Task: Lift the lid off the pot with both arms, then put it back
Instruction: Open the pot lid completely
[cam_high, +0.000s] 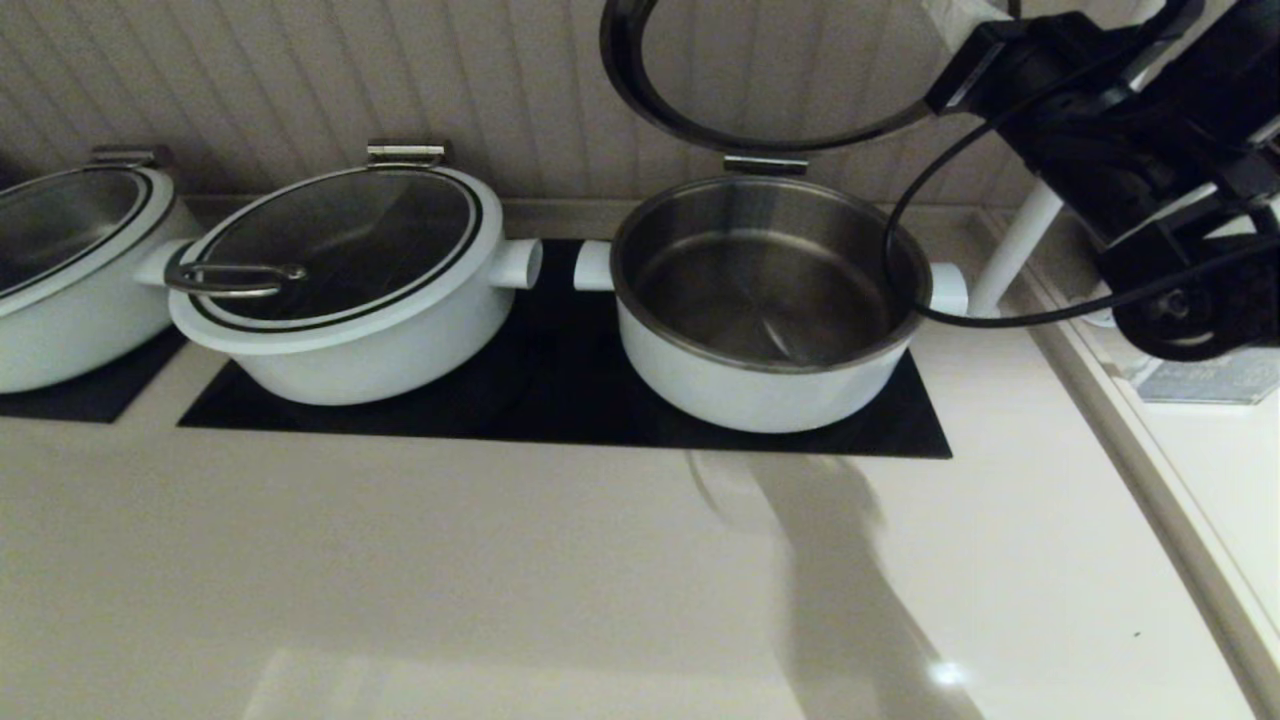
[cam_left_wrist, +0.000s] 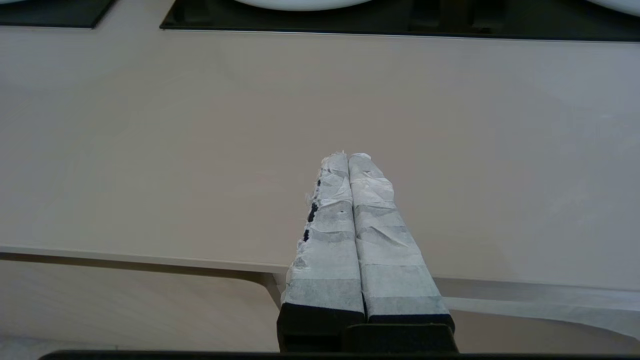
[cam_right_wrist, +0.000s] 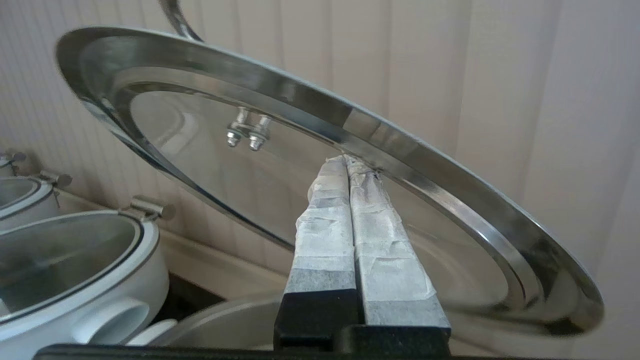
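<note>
Counter (cam_high: 500, 580) bare in front, pot (cam_high: 765, 300) uncovered — lid (cam_right_wrist: 320, 165) aloft

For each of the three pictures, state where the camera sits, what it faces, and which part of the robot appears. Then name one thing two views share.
Head view: on the robot's head, looking forward and down at the open pot on the black mat; the right arm shows.
Left wrist view: behind the left gripper, facing the bare counter; fingers pressed together.
Right wrist view: behind the right gripper, facing the tilted lid from below.
Shared: head and right wrist views both show the raised lid and the neighbouring covered pot.
</note>
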